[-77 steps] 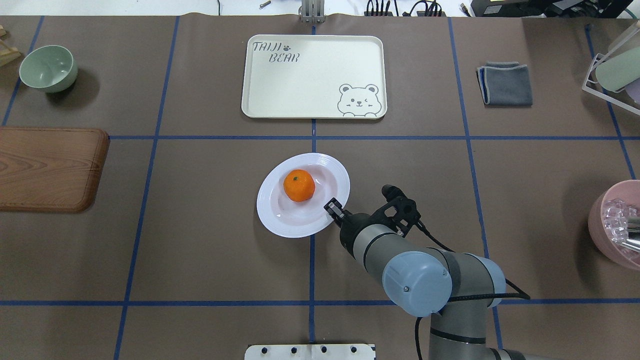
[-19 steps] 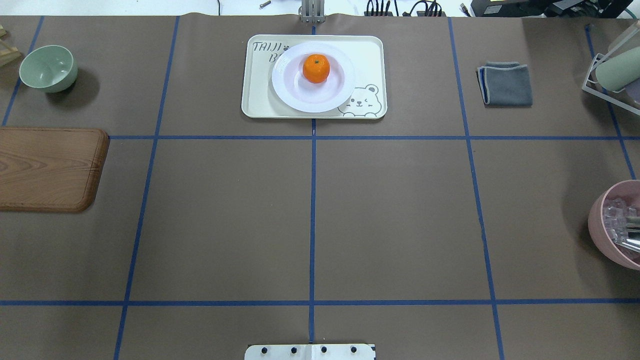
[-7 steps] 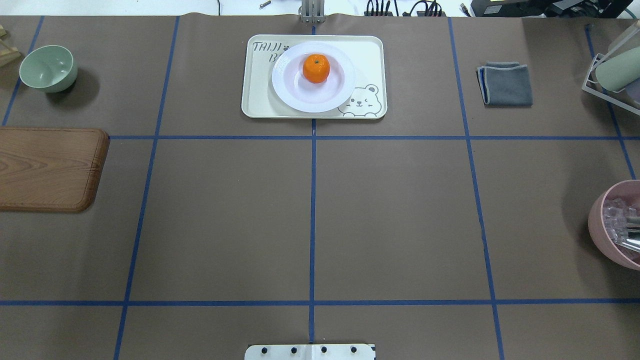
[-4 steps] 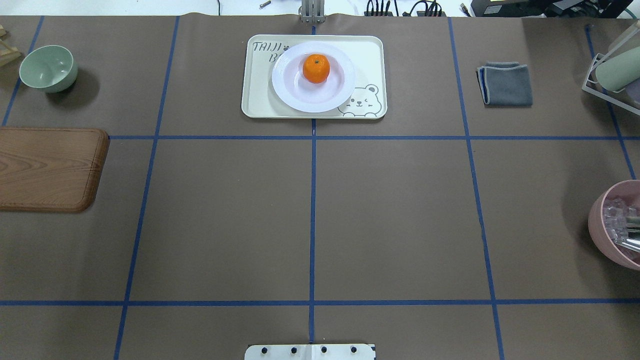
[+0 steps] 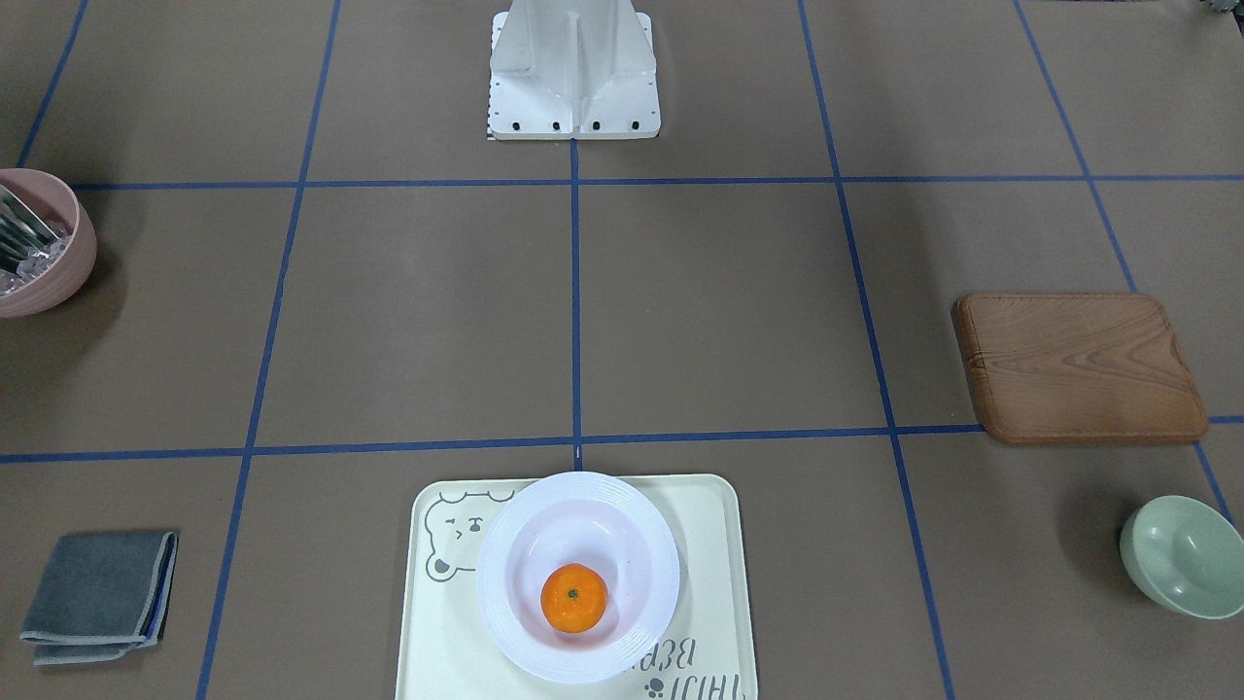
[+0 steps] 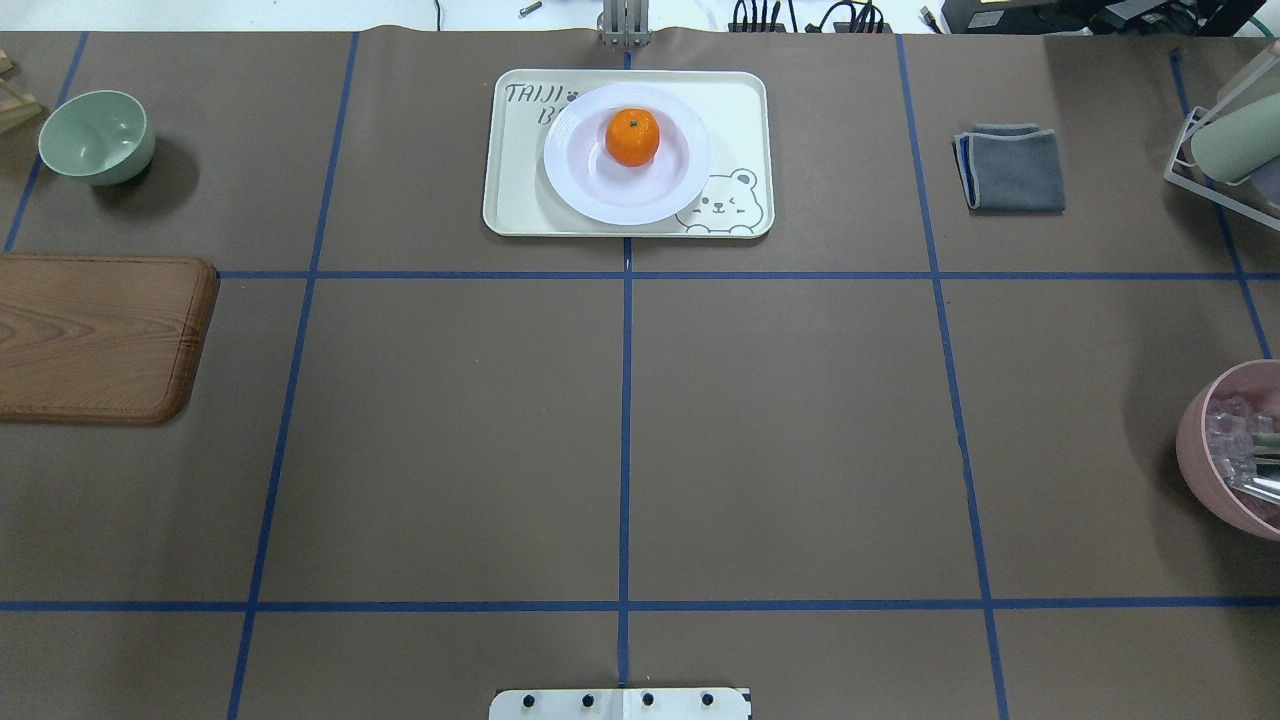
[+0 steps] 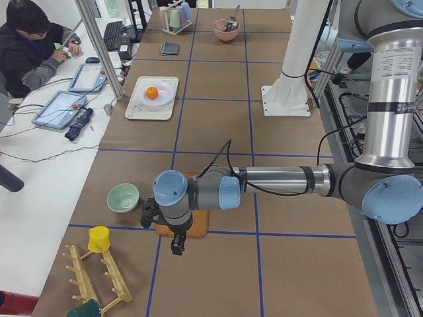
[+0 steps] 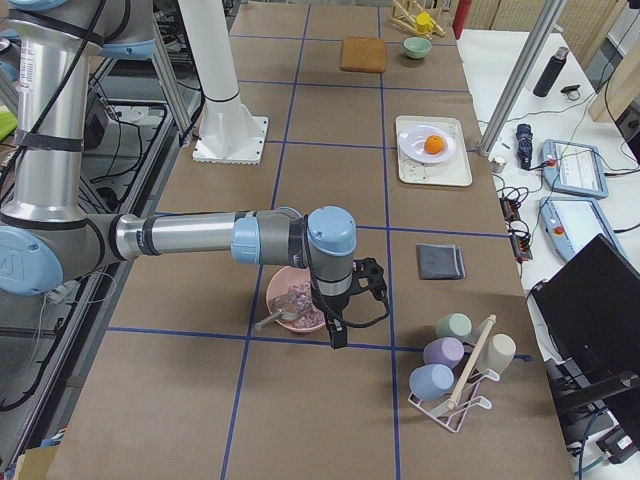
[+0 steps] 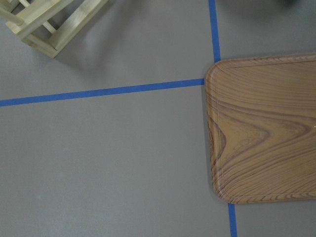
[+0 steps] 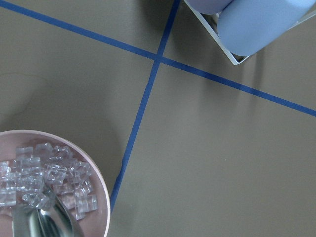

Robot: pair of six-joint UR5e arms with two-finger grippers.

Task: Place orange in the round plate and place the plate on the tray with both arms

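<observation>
Orange: the orange (image 6: 632,137) sits in the well of the round plate (image 6: 590,195), stem dot up; nothing grips it
Round plate: flat on the tray (image 6: 515,200); it covers part of the lettering and overlaps the bear drawing's edge
Tray: at the table's (image 6: 450,430) far middle, across from the robot's base
Left gripper: the left gripper (image 7: 176,249) points down by the wooden board (image 6: 95,335); seen only from the side, so I cannot tell whether its fingers are spread or pressed together
Right gripper: the right gripper (image 8: 338,338) points down just beside the pink bowl (image 6: 1225,450); spread or pressed together, I cannot tell
Around: mint-green bowl (image 6: 97,136) beyond the board; folded grey cloth (image 6: 1012,168) right of the tray
</observation>
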